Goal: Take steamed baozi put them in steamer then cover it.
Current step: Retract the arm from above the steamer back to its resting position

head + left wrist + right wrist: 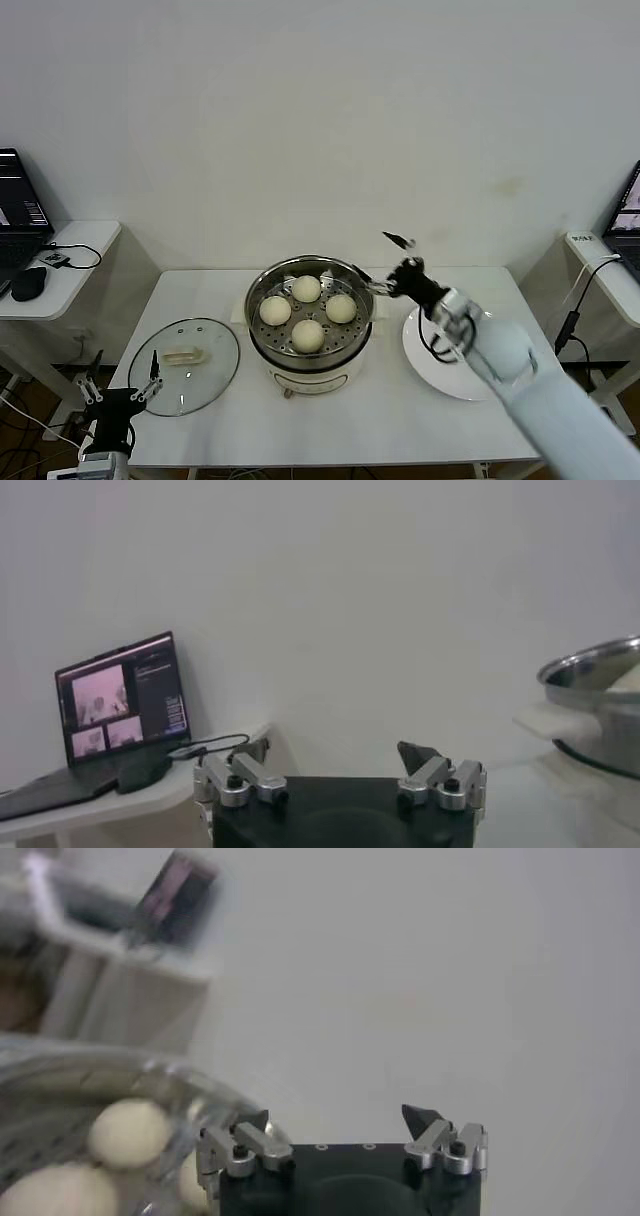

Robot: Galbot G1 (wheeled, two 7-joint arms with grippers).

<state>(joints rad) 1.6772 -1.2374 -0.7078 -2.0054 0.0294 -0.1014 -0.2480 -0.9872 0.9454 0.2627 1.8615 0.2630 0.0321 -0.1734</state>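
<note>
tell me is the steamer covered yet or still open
Still open. The steamer shows all four baozi uncovered on its tray, and the cover lies flat on the table to its left.

Objects around the white surface (200, 300)
White plate (430, 365) lay at its right; an open laptop (120, 705) and black mouse (28, 284) sat on the left side desk (85, 240).

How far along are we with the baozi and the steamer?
All four baozi sit in the steamer; the plate is bare. Nothing is held: the right gripper hangs open beside the pot's rim, the left gripper open near the cover. Covering remains.
</note>
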